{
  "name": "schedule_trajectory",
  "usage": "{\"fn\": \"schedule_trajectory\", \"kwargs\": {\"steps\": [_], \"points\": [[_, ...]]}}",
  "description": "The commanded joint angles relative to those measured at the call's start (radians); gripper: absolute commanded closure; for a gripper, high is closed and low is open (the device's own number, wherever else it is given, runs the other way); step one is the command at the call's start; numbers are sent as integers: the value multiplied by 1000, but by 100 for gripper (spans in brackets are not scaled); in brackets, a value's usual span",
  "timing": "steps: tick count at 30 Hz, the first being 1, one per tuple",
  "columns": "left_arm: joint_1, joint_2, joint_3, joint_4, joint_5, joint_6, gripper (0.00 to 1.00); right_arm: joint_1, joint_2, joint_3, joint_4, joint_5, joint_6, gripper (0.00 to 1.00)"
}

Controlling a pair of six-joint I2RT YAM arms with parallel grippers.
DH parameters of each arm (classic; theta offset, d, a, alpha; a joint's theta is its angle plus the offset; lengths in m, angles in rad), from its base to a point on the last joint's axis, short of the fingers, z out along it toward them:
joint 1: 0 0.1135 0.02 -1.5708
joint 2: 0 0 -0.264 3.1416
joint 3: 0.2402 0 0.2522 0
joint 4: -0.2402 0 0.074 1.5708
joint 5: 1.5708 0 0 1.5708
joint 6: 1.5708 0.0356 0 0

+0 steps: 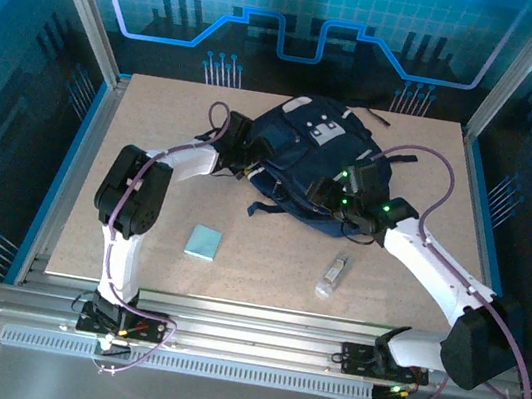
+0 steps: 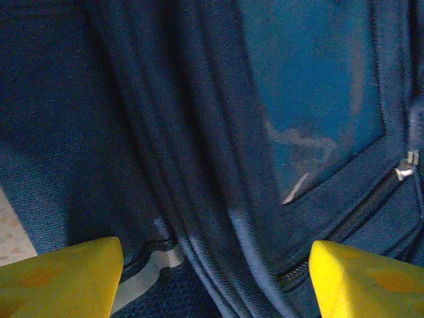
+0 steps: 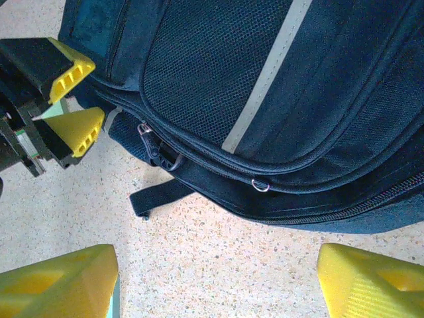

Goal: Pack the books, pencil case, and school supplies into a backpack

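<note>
Arms both bent inward at backpack (image 1: 300, 144); L end effector (image 2: 216, 265) spread, R end effector (image 3: 217, 265) spread.

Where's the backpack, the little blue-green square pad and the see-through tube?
backpack (image 1: 288, 157), top view, on its dark front fabric.
teal pad (image 1: 204, 241), top view, on its middle.
clear tube (image 1: 332, 276), top view, on its mid-body.

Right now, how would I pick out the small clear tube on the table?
Find the big navy backpack on the speckled table. On the bare tabletop toward the near edge, below the backpack's right side, lies the tube. Unlike the flat teal square pad to its left, it is slim, whitish and see-through.
</note>
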Motion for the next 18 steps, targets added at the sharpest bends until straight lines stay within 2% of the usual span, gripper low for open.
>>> {"fn": "schedule_trajectory", "kwargs": {"steps": [1, 4, 6, 7, 9, 11, 18], "points": [[-6, 29, -13, 48, -42, -62, 25, 15, -17, -16, 31, 41, 20, 21], [-1, 82, 38, 57, -39, -68, 31, 25, 0, -12, 47, 23, 5, 22], [0, 115, 72, 78, -18, -76, 41, 39, 20, -5, 65, 0, -12, 24], [0, 133, 93, 84, -3, -75, 52, 50, 34, 3, 68, -3, -18, 25], [0, 154, 124, 97, 28, -69, 81, 76, 65, 15, 82, -1, -29, 30], [-4, 152, 131, 95, 39, -64, 100, 106, 110, 38, 95, 0, -32, 32], [-37, -3, -26, 174, -5, -92, 100, 161, 322, 183, 97, 15, -38, 41]]}}
